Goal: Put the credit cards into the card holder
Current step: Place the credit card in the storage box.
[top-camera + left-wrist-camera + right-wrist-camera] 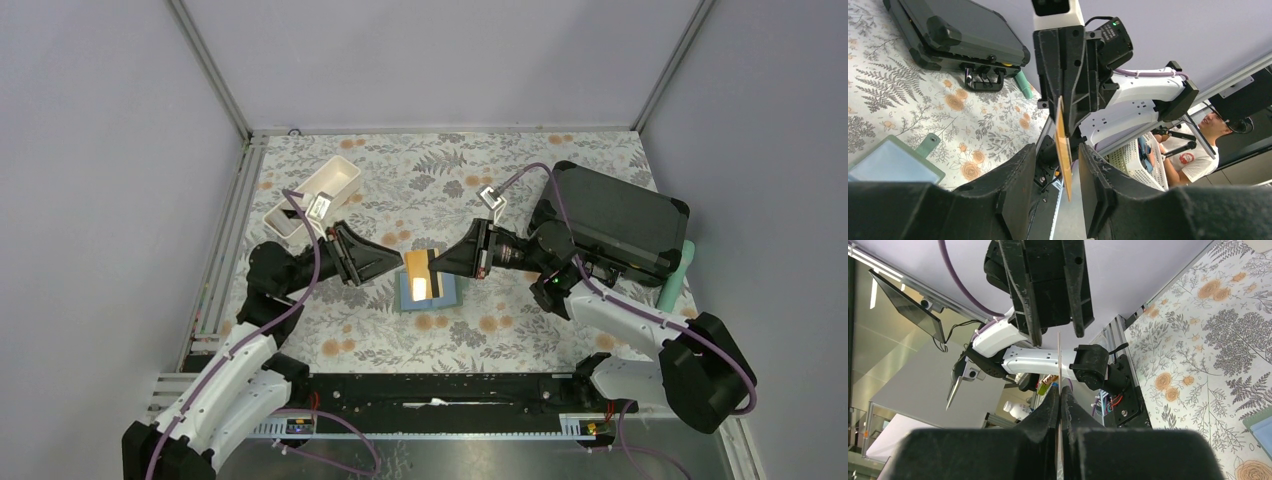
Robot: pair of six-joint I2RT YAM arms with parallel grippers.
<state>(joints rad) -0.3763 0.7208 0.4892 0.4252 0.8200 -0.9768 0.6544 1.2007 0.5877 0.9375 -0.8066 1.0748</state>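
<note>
A gold-orange credit card (417, 270) with a dark stripe hangs upright in mid-air, high above the sage-green card holder (452, 291). The holder lies open on the floral cloth, its pale blue pocket facing up. My right gripper (441, 264) is shut on the card's right edge; the right wrist view shows the thin card (1059, 360) pinched between the jaws. My left gripper (397, 266) faces it from the left. Its jaws straddle the card (1063, 150) with a gap on each side, open and not touching it. The holder's corner (893, 162) lies below.
A large black hard case (620, 220) sits at the back right under the right arm's cable, with a teal cylinder (677, 275) beside it. A white oblong tray (315, 195) stands at the back left. Metal frame rails run along the table's left and far edges.
</note>
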